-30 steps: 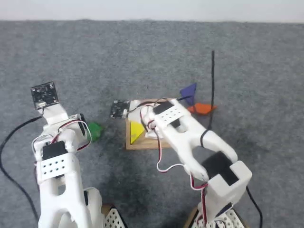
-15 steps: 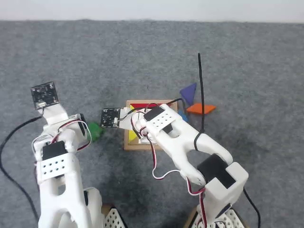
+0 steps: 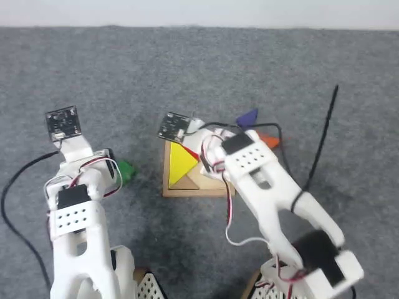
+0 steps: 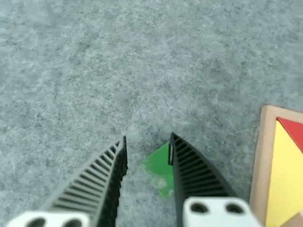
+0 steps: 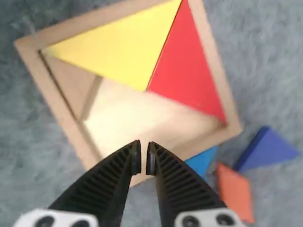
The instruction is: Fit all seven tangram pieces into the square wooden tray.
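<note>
Right end effector (image 5: pixel 143 158) hangs over the tray's bare wooden floor with its jaws all but together and nothing between them. It sits above the near edge of the open area, so my read is it's between picks, not mid-placement. Tray (image 5: pixel 214 61) holds two big pieces: yellow triangle (image 5: pixel 123 47) and red triangle (image 5: pixel 184 71), short edges flush and each tucked into a corner. That packing makes sense, since it leaves one continuous gap for the smaller shapes. Just outside the tray wall lie a light blue piece (image 5: pixel 201 161), an orange piece (image 5: pixel 234 191) and a dark blue triangle (image 5: pixel 265 146), close together, the light blue one nearest the rim. These are likely next for this arm, being on its side. Left end effector (image 4: pixel 147 137) is low over the grey counter (image 4: pixel 142 56), jaws apart, with the green piece (image 4: pixel 160 165) flat between them and nearer one finger. It looks staged for a grasp but isn't centred on the piece.
</note>
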Tool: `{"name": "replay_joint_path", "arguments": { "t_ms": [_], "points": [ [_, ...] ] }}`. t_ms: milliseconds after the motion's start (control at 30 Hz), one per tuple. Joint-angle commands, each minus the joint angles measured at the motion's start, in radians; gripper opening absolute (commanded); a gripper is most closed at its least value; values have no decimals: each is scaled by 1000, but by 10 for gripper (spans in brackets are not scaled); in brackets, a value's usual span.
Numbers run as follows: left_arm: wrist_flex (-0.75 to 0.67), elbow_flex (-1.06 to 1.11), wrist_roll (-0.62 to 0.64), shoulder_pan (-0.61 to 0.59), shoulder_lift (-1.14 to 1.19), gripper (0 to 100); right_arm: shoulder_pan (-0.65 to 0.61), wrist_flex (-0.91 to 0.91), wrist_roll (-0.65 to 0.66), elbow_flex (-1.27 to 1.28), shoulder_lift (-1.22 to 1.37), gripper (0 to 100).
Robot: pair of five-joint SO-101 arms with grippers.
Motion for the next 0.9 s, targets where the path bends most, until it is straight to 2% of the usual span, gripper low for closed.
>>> {"name": "replay_joint_path", "arguments": {
  "t_ms": [0, 133, 233, 400, 700, 867],
  "points": [
    [-26, -8, -51, 12, -25, 156, 21, -19, -89, 58, -128, 41],
    [41, -10, -52, 15, -23, 228, 18, -196, -137, 204, -197, 41],
    [80, -8, -54, 37, -21, 241, 12, -275, -133, 276, -242, 41],
    [86, -12, -51, 87, 21, 240, 8, -259, -138, 281, -269, 41],
    [146, -213, -100, 91, 428, 239, 12, -259, -140, 281, -269, 41],
    [146, -252, -106, 92, 502, 239, 12, -262, -140, 281, -269, 41]
  ]
}}
